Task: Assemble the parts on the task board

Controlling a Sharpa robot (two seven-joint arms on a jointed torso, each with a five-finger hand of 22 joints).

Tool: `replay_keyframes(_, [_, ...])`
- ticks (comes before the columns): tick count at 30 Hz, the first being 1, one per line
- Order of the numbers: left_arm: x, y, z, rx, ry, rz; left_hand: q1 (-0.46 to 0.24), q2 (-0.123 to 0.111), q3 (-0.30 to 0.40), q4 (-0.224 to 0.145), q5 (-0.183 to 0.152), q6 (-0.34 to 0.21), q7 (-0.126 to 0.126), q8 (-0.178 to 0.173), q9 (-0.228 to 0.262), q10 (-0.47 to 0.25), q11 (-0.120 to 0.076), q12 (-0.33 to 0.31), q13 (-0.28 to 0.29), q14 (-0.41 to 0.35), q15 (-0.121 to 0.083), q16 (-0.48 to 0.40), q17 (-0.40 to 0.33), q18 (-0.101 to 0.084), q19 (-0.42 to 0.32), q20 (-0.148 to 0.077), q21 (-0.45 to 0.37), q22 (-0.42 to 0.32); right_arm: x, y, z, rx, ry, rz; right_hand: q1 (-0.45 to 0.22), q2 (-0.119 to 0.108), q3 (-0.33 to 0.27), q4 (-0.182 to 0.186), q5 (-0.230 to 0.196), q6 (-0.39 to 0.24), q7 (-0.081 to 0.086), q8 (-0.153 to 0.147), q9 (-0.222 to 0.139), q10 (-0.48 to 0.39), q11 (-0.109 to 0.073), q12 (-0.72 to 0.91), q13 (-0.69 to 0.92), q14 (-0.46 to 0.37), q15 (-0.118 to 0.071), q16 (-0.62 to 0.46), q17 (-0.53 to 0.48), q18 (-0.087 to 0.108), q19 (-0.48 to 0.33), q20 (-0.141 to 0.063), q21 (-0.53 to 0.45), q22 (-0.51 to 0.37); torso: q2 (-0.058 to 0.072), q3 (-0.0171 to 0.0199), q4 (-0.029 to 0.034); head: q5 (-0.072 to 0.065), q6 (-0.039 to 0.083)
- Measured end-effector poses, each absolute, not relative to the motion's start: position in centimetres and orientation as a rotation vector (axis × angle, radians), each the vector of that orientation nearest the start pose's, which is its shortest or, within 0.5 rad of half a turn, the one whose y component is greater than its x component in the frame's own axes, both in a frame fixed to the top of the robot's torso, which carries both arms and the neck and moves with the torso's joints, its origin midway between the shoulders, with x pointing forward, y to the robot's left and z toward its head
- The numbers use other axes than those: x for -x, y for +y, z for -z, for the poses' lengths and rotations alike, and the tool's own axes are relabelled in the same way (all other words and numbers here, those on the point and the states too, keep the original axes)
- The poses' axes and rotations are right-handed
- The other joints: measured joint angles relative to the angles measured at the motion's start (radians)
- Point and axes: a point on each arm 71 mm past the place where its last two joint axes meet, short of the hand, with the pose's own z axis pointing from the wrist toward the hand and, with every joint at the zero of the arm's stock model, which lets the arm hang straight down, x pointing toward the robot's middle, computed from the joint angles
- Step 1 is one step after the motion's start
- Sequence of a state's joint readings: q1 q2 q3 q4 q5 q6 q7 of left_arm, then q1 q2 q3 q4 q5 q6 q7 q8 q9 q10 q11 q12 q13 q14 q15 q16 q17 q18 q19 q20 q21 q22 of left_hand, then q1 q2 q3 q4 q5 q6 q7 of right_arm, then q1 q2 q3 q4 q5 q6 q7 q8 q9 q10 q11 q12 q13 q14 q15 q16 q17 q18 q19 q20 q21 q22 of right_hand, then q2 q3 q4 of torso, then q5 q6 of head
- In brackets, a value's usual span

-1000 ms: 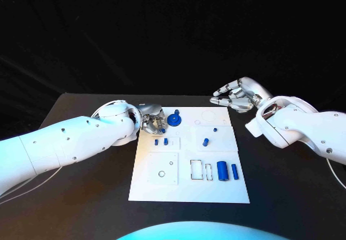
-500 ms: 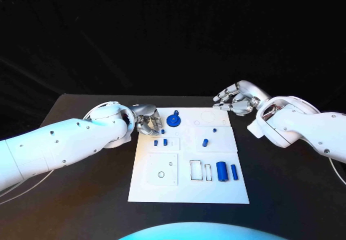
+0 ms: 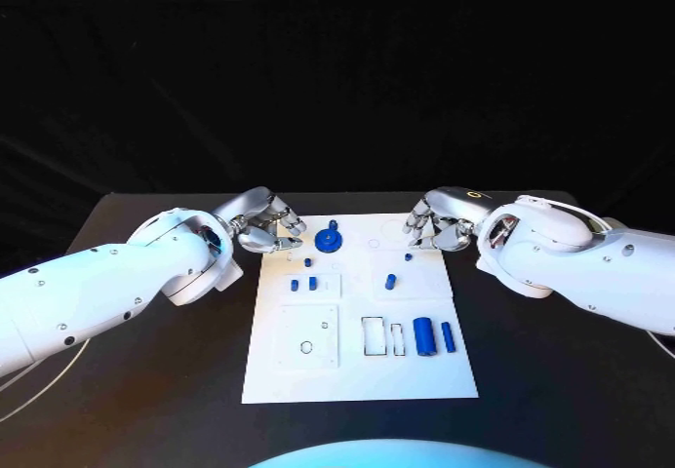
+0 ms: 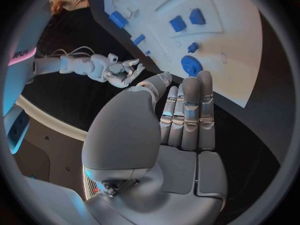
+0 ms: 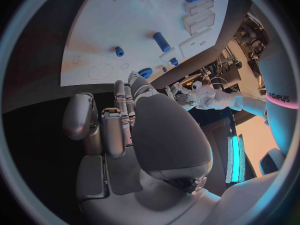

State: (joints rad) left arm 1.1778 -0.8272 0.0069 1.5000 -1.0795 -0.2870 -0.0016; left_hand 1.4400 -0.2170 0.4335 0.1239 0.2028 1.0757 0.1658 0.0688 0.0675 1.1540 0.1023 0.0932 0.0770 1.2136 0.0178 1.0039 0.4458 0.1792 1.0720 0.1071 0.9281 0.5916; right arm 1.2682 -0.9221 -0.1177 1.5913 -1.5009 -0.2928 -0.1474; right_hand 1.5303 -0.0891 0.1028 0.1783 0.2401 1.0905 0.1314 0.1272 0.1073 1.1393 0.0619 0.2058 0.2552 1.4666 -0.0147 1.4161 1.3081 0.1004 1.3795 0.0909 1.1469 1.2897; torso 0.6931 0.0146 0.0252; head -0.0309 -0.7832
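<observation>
Two empty, loosely curled silver hands, left (image 3: 267,226) and right (image 3: 433,222), flank the white rectangular task board's (image 3: 359,375) far corners, one blue gear (image 3: 330,240) between them.

Black surface (image 3: 140,390), matte. White task board (image 3: 362,370) lies flat on it, roughly centred between left and right edges, its far edge close to the surface's far edge.

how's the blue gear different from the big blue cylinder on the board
The blue gear is a flat round disc with a hub, at the far end of the task board, between the two hands. The big blue cylinder is long and rounded, lying on its side at the near right beside a thinner blue pin. Both are blue, and neither is held.
</observation>
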Motion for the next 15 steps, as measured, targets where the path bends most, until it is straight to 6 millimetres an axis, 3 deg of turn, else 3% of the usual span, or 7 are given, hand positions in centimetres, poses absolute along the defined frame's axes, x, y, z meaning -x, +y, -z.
replay_keyframes(6, [-48.7,20.7,17.4,0.431,1.645,1.069,0.008,0.015,0.011,-0.011,0.000,0.014,-0.003,0.005,0.001,0.016,-0.005,0.015,0.003,-0.004,-0.004,-0.040,-0.022,0.000,-0.004,-0.004,-0.022,-0.017,-47.1,-21.4,18.3,0.323,1.681,-0.452,-0.025,-0.025,0.012,0.012,0.019,-0.005,0.005,-0.013,-0.006,0.003,0.004,-0.022,-0.025,0.000,0.000,0.004,0.000,0.000,0.004,0.004,0.001,0.007,0.001,0.0000,0.0012,-0.010,0.004])
replay_keyframes(15, [-48.5,22.4,17.5,0.855,1.565,1.265,0.014,0.034,0.028,-0.019,0.000,0.007,0.004,0.004,0.000,0.019,-0.002,0.020,0.003,-0.025,0.000,-0.074,-0.039,0.000,-0.015,-0.004,-0.045,-0.031,-46.9,-20.8,19.2,0.393,1.687,-0.374,-0.035,-0.035,0.023,0.023,0.035,-0.009,0.009,-0.020,-0.009,-0.004,0.011,-0.037,-0.044,0.000,0.008,0.012,0.000,0.000,0.007,0.007,0.012,0.016,0.003,-0.0006,0.0011,-0.014,0.002])
